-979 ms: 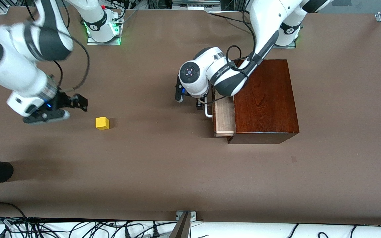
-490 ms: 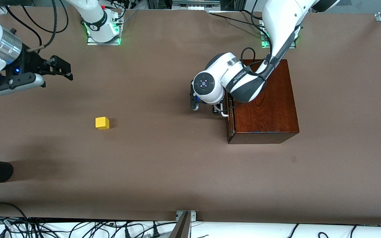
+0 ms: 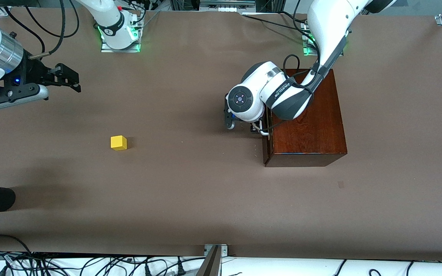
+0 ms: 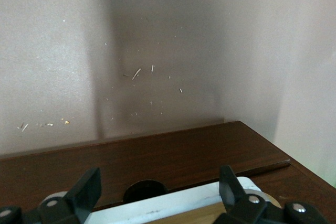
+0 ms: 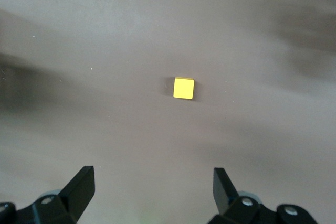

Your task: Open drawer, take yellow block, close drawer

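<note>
Hovering over bare brown desk (image 3: pixel 190 199) at the right arm's end, the right tool (image 3: pixel 67 78) has lifted away with its fingers spread and empty, leaving the small bright yellow cube (image 3: pixel 118 142) resting alone on the desk, below and well apart from it. At the glossy reddish-brown wooden box (image 3: pixel 307 119), the left tool (image 3: pixel 257 128), fingers apart around the white bar handle (image 3: pixel 261 131), has pushed the drawer (image 3: pixel 267 143) from half-open to flush, so the task looks essentially finished.

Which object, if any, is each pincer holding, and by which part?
Nothing is held. The right pincer hangs open over bare table, apart from the yellow block. The left pincer is open astride the drawer handle, not clamped.
</note>
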